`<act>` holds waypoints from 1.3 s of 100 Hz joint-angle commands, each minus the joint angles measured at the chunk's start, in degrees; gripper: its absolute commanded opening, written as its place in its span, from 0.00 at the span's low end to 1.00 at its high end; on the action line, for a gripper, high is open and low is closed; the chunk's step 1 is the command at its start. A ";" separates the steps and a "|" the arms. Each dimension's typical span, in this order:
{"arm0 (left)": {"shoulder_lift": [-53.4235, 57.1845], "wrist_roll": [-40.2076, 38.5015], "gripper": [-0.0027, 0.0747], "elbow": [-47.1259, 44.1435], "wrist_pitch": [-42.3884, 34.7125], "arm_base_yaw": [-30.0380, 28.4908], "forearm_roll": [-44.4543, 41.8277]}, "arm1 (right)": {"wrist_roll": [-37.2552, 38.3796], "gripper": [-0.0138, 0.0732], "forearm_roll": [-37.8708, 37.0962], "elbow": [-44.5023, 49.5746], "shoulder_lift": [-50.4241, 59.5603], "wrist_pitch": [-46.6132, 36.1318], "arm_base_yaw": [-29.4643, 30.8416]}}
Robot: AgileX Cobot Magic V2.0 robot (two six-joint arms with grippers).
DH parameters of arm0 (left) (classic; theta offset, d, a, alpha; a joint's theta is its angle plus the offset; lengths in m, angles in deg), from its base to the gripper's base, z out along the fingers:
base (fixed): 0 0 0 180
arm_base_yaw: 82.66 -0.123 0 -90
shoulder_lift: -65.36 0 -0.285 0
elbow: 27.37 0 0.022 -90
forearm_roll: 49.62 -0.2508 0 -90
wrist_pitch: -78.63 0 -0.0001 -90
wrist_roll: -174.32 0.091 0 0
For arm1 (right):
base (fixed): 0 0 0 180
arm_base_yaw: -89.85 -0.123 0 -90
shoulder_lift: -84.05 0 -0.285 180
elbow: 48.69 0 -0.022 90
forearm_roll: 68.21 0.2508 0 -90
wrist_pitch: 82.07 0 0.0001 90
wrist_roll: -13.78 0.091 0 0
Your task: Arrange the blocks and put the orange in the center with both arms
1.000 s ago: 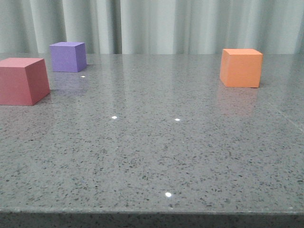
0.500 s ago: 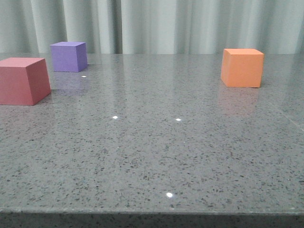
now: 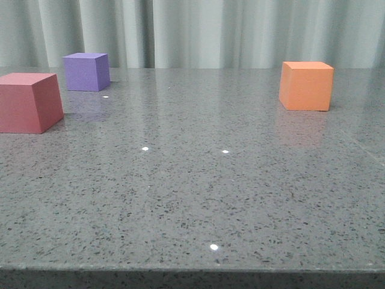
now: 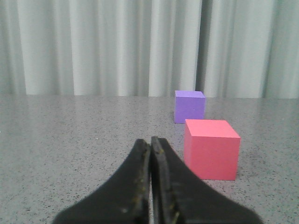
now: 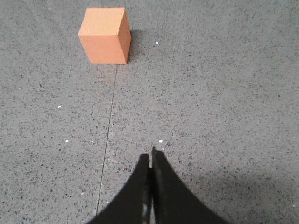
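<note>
Orange cube (image 3: 306, 86): we see it alone on the gray surface (image 3: 198, 198), well apart from the purple cube (image 3: 87, 71).
Feel: we guess light, stiff, not slippery.
Hold: two flat opposite sides.
Left gripper (image 4: 151, 142): pressed together, empty.
Right gripper (image 5: 150, 156): pressed together, empty.

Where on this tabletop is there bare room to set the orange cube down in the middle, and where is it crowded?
The widest bare patch is the table centre, bordered by the red-pink cube and purple cube on the left and the orange cube on the right. The front strip is bare too. Only the far-left corner is crowded: the red-pink and purple cubes sit close, apart.
</note>
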 commanded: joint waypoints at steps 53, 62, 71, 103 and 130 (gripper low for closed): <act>2.07 -0.38 0.01 -2.44 -4.68 0.54 0.09 | -0.46 0.92 0.00 -2.30 -6.75 -0.94 0.41; 2.07 -0.38 0.01 -2.44 -4.68 0.54 0.09 | -0.46 0.92 0.30 -2.30 -6.75 -1.15 0.41; 2.07 -0.38 0.01 -2.44 -4.68 0.54 0.09 | -0.46 0.92 0.37 -2.30 -6.75 -2.44 0.41; 2.07 -0.38 0.01 -2.44 -4.68 0.54 0.09 | -0.46 0.92 5.09 -5.96 -15.24 -7.01 -1.81; 2.07 -0.38 0.01 -2.44 -4.68 0.54 0.09 | -0.46 0.92 5.02 -18.64 -31.08 -7.02 -6.15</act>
